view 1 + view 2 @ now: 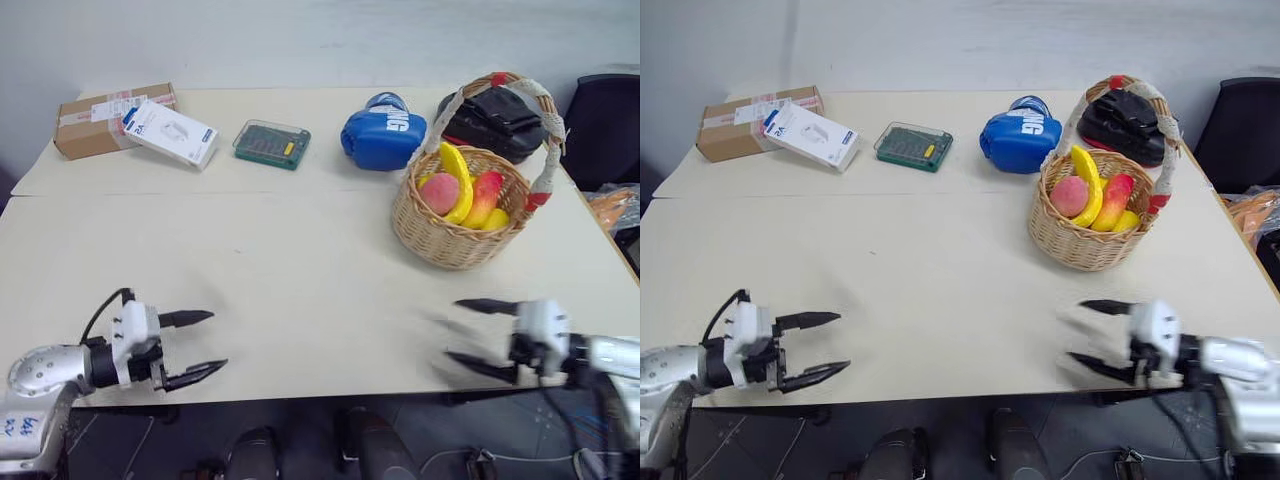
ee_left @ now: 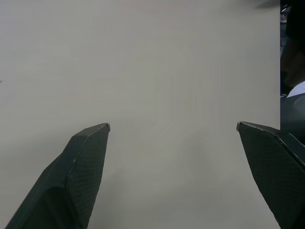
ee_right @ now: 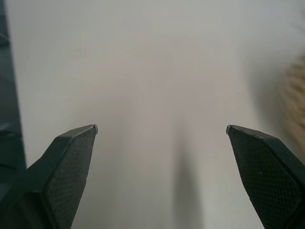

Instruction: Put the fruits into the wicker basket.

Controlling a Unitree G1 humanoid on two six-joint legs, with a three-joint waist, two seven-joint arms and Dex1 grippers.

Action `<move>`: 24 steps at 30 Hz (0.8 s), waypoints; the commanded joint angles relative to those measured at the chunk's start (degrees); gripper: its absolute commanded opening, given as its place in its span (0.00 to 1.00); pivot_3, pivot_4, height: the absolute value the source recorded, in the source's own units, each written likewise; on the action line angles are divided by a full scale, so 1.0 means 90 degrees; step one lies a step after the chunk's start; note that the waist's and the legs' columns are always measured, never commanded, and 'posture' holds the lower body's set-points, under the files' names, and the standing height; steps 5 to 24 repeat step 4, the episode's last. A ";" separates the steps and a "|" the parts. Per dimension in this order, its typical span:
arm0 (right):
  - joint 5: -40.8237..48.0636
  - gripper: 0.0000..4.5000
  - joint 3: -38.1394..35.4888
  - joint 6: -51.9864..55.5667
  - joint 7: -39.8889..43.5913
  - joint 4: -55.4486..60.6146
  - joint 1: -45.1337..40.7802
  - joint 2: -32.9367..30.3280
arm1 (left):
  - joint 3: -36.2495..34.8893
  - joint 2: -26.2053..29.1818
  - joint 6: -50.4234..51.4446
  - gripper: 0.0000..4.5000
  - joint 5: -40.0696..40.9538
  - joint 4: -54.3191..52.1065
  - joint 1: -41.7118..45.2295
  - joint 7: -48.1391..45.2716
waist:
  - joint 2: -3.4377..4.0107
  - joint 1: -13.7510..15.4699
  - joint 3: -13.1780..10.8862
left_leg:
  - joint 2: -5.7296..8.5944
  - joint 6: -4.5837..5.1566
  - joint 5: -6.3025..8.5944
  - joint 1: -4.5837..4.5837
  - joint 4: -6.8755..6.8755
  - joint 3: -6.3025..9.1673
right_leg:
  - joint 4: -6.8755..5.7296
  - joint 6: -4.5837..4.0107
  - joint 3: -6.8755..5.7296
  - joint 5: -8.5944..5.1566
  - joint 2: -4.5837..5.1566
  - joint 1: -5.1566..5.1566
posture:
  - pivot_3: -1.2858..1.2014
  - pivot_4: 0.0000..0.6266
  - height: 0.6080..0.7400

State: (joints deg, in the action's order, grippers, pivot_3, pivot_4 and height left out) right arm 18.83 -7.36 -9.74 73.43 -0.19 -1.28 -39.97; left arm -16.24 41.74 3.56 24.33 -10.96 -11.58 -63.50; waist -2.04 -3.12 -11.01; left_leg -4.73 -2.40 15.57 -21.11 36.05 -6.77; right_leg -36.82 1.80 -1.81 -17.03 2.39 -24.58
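Left eye view shows us the basket (image 1: 455, 235) on the table (image 1: 300, 270), far ahead of our right gripper (image 1: 462, 333). Inside it we see the banana (image 1: 458, 180), the peach (image 1: 439, 193) and a red and yellow mango (image 1: 484, 199), all packed close together. Just beyond the basket, on its left, sits a blue boxing glove (image 1: 382, 132). Our right gripper hangs low at the near edge of the table, fingers spread wide, holding nothing. Our left gripper (image 1: 205, 343) is well apart from it along the same edge, also spread wide and empty. Far ahead of the left gripper lie a green case (image 1: 271, 144), a white box (image 1: 171, 133) and a cardboard box (image 1: 100, 120).
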 commanded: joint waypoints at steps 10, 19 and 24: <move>-0.0419 0.99 0.0493 -0.1005 -0.0163 -0.1370 -0.1013 0.0467 | -0.0036 -0.0336 -0.0779 1.00 -0.0395 -0.0204 -0.0077 0.0555 | -0.0005 0.0031 0.0002 | 0.0007 0.0008 0.0007 -0.0002 0.0008 -0.0005 | -0.0001 0.0004 0.0005 0.0003 0.0004 0.0002 | 0.52 0.24 1.00; -0.0419 0.99 0.0493 -0.1005 -0.0163 -0.1370 -0.1013 0.0467 | -0.0036 -0.0336 -0.0779 1.00 -0.0395 -0.0204 -0.0077 0.0555 | -0.0005 0.0031 0.0002 | 0.0007 0.0008 0.0007 -0.0002 0.0008 -0.0005 | -0.0001 0.0004 0.0005 0.0003 0.0004 0.0002 | 0.52 0.24 1.00; -0.0419 0.99 0.0493 -0.1005 -0.0163 -0.1370 -0.1013 0.0467 | -0.0036 -0.0336 -0.0779 1.00 -0.0395 -0.0204 -0.0077 0.0555 | -0.0005 0.0031 0.0002 | 0.0007 0.0008 0.0007 -0.0002 0.0008 -0.0005 | -0.0001 0.0004 0.0005 0.0003 0.0004 0.0002 | 0.52 0.24 1.00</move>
